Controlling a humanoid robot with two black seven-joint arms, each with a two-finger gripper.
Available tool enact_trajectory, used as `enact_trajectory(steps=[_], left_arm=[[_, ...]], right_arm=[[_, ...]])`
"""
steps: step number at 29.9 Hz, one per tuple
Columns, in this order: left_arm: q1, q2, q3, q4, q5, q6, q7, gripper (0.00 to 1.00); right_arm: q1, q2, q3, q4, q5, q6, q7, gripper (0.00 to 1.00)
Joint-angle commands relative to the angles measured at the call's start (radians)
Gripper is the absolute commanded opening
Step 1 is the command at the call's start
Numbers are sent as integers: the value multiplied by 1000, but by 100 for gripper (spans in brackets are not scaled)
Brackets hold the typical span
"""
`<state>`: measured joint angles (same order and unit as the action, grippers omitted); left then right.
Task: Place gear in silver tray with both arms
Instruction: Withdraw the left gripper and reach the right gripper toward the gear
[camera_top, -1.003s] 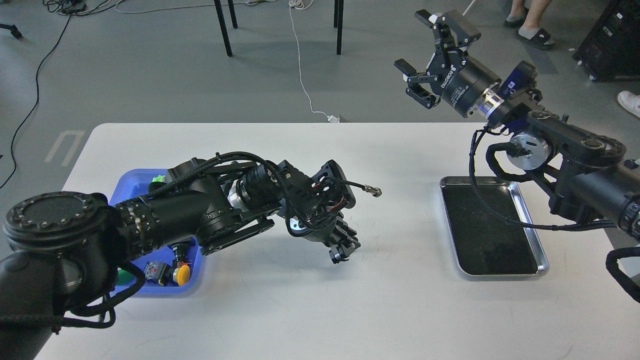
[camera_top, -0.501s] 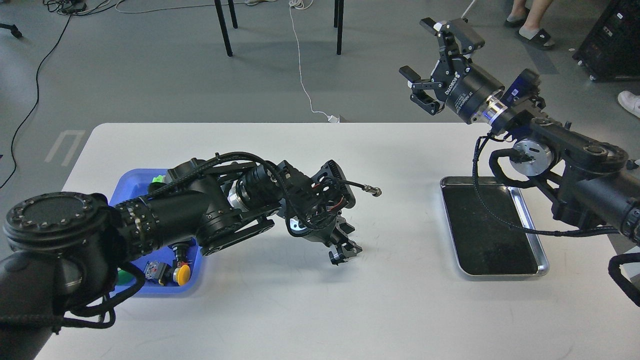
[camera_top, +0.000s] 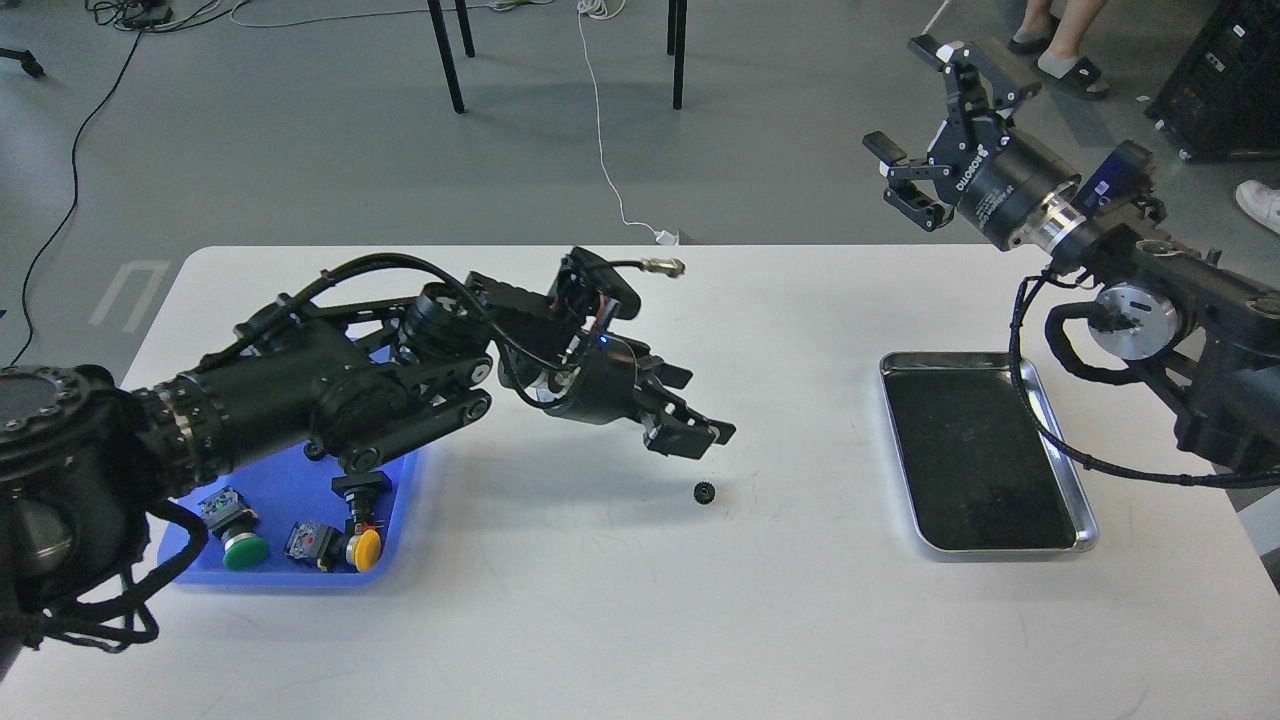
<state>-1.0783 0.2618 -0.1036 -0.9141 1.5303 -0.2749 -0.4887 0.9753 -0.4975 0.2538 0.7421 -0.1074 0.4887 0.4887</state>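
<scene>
- Black, small and toothed, the gear (camera_top: 704, 492) lies flat on the matte white bench (camera_top: 600, 620)
- Shiny metal with rounded corners and a dark bottom, the silver tray (camera_top: 1084, 500) sits well right of the gear
- A blue plastic tray (camera_top: 290, 495) holds push buttons under the left arm
- The left end effector (camera_top: 690, 425) hovers just above the gear, fingers parted, holding nothing
- The right end effector (camera_top: 925, 125) is raised beyond the bench, fingers spread wide

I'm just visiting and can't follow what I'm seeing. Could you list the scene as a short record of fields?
gear: small, black, lying on the white table, outside both trays
silver tray: right side, nothing in it
blue tray: left side, holds push buttons
left gripper: open, just above the gear, not touching
right gripper: open, raised beyond the table's far edge
</scene>
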Motion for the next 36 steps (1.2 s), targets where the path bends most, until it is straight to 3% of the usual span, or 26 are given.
enact_trajectory(steps=[1,5,12,15,17,19,27,36], left_arm=[[81,143,-65,-78,-305,25,0,96],[260,247,-261,-152,-553,25,0,98],[629,280,-701,-239,-625,23,0,98],[799,254,-911,-265,-740,3,2,98],[872,223,-987,-275,-814,-18,68,98],[912,200,-1034,-276,-835,-41,90,98],[926,178,-1061,-282,-835,-52,93,98],[926,163,-1059,-302,-835,-52,96,98]], right_arm=[[-43,-47,-2,34,-23,0,0,99],[-58,-76,-2,39,-144,0,0,99],[-58,-84,-4,66,-406,0,0,99],[-46,-72,-5,80,-628,0,0,99],[-31,-69,-8,106,-751,0,0,99],[12,-58,-40,124,-869,0,0,99],[338,106,-502,168,-1219,0,0,99],[407,306,-740,166,-1325,0,0,98]])
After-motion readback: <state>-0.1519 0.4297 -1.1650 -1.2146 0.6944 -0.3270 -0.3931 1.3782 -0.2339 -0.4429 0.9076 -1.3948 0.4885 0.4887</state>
